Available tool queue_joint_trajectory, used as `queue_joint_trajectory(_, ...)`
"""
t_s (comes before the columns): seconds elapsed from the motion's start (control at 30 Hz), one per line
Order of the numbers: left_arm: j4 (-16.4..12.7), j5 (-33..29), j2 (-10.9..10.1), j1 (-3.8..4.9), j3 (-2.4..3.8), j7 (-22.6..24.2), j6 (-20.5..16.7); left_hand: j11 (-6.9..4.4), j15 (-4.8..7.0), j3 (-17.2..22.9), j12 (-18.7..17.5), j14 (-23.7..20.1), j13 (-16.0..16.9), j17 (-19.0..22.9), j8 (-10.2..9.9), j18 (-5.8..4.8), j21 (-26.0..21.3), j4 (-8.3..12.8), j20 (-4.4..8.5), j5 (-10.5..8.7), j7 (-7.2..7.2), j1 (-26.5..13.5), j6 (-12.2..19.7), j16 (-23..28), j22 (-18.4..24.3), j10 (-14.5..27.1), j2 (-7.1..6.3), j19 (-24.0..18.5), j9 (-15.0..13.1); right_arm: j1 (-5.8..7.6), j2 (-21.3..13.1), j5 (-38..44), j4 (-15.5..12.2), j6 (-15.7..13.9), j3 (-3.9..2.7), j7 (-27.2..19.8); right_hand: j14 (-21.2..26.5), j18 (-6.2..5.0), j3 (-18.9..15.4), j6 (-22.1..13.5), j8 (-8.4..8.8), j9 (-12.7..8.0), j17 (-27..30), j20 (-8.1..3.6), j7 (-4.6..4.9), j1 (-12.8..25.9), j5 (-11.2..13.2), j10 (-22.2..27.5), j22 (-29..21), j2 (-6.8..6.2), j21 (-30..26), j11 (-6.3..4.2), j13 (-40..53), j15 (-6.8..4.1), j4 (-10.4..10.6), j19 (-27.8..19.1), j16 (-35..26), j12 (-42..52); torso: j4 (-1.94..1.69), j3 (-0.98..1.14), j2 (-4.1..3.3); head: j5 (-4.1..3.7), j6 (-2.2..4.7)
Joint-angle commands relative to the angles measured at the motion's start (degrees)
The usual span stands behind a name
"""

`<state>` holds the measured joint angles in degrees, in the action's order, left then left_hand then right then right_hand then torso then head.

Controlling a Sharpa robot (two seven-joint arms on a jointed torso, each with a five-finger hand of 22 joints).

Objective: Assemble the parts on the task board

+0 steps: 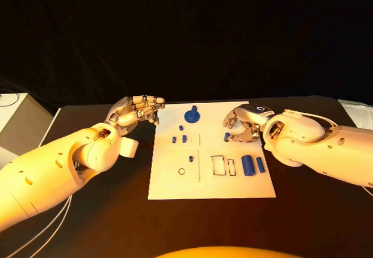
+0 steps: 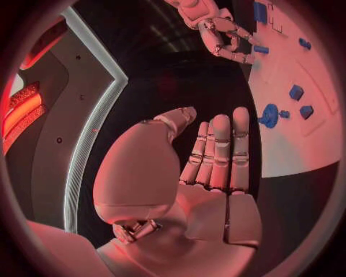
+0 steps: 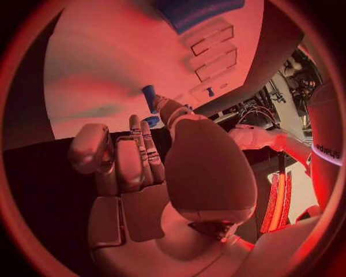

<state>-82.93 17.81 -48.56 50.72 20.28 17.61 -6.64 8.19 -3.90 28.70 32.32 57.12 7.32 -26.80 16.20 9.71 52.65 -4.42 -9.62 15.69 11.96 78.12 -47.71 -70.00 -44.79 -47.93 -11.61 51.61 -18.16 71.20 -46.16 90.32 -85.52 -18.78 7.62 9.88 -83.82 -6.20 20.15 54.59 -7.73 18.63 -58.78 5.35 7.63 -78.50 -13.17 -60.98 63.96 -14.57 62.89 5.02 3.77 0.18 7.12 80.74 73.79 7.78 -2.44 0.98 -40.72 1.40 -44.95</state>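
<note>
On task board, blue parts.

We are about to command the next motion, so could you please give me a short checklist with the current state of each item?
1. Right hand has its thumb at a small blue part over the task board: ok.
2. Part's seating in the board: cannot tell, fingers hide it.
3. Left hand holds nothing, fingers held out close together, beside the board's far left corner: ok.
4. Two blue cylinders lie near the board's right edge, clear of both hands: ok.
5. Round blue part at the far edge, untouched: ok.
</note>
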Motion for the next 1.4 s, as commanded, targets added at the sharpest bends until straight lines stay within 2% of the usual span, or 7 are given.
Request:
queue_joint_trajectory(0.03,-0.1,0.1,0.0,-0.01,0.05,0.3,0.9,0.19,-0.25,0.1,-0.3,0.2,-0.1,0.1,-0.4,0.84,-0.2,0.3,0.06,0.15,-0.03,0.6,0.3,-0.2,0.0,0.4,0.1,0.4,0.1,-0.23,0.3,1.7,0.1,2.4,0.05,-0.6,-0.3,0.36,-0.3,0.6,0.11,-0.1,0.2,0.11,0.07,-0.9,0.3,-0.4,0.3,0.04,0.5,-0.15,0.1,-0.29,0.2,0.6,0.1,0.4,-0.1,0.02,0.04,-0.06,-0.09)
queue_joint_trajectory(0.23,0.0,0.1,0.0,-0.01,0.05,0.3,1.0,0.19,-0.25,0.1,-0.3,0.2,-0.1,0.1,-0.4,0.84,-0.2,0.3,0.06,0.15,-0.03,0.6,0.3,-0.2,0.0,0.4,0.1,0.4,0.1,-0.37,0.7,1.8,0.4,2.8,0.09,-0.5,-0.5,0.71,1.5,2.6,-0.33,-0.1,-0.6,-0.2,0.24,-1.8,0.2,-3.1,2.0,0.44,2.1,-0.51,0.2,-0.63,1.2,1.4,0.8,1.1,-0.08,0.0,-0.01,-0.09,-0.17)
queue_joint_trajectory(0.43,-0.1,0.2,0.0,-0.01,0.05,0.2,0.9,0.23,-0.27,0.0,-0.3,0.2,-0.1,0.1,-0.3,0.83,-0.1,0.3,0.04,0.13,0.0,0.6,0.3,-0.2,0.0,0.5,0.11,0.5,0.1,-0.69,1.1,1.9,0.7,3.4,0.17,-0.4,-0.7,0.97,4.9,4.9,-0.88,0.0,-1.1,-0.31,0.34,-2.1,0.2,-5.2,3.3,-0.08,3.3,-0.54,0.1,-0.68,2.0,1.9,1.4,0.6,0.09,0.06,0.0,-0.08,-0.25)
queue_joint_trajectory(0.77,0.0,0.2,0.0,-0.01,0.05,0.2,1.0,0.23,-0.27,0.0,-0.3,0.2,-0.1,0.1,-0.3,0.83,-0.1,0.3,0.04,0.13,0.0,0.6,0.3,-0.2,0.0,0.5,0.11,0.5,0.1,-0.97,1.3,2.1,0.6,3.0,0.2,-0.4,-0.8,1.26,9.0,7.1,-1.62,0.4,-1.6,-0.57,0.0,-2.2,0.3,-7.7,5.0,-0.03,4.8,-0.97,0.2,-1.01,2.3,2.4,2.0,-0.1,-0.05,0.0,0.04,-0.2,-0.36)
queue_joint_trajectory(1.03,-0.1,0.2,0.0,-0.01,0.05,0.1,1.0,0.23,-0.27,0.0,-0.3,0.2,-0.1,0.1,-0.3,0.83,-0.1,0.3,0.04,0.13,0.0,0.6,0.3,-0.2,0.0,0.5,0.11,0.5,0.1,-1.07,1.3,1.9,0.3,2.0,0.2,-0.6,-0.9,1.41,9.9,7.8,-2.0,0.6,-1.7,-0.7,-0.17,-1.9,0.5,-8.6,5.8,0.2,5.5,-1.17,0.3,-1.15,2.3,2.6,2.2,-0.4,0.05,0.03,-0.01,-0.25,-0.47)
queue_joint_trajectory(1.23,-0.1,0.2,0.0,-0.01,0.05,0.0,1.0,0.26,-0.3,0.0,-0.3,0.2,-0.1,0.1,-0.3,0.83,-0.1,0.3,0.02,0.13,0.03,0.6,0.4,-0.2,0.0,0.6,0.19,0.5,0.1,-1.12,1.3,1.5,0.0,1.1,0.2,-0.4,-0.9,1.45,10.1,7.8,-2.04,0.7,-1.9,-0.73,-0.17,-1.6,0.6,-8.8,5.9,0.13,5.7,-1.18,0.3,-1.17,2.5,2.6,2.3,-0.6,-0.06,-0.03,0.0,-0.36,-0.64)
queue_joint_trajectory(1.4,-0.1,0.2,-0.1,-0.01,0.05,-0.1,1.0,0.26,-0.3,0.0,-0.3,0.2,-0.1,0.1,-0.3,0.83,-0.1,0.3,0.02,0.13,0.03,0.6,0.4,-0.2,0.0,0.6,0.19,0.5,0.1,-1.15,1.2,-0.3,-0.1,0.2,0.2,0.1,-1.1,1.71,11.3,8.8,-2.71,1.2,-2.6,-0.93,-0.57,-1.4,-0.1,-10.0,7.2,1.44,7.0,-1.52,0.4,-1.44,2.5,3.1,2.9,-1.0,-0.05,-0.02,0.05,-0.35,-0.67)
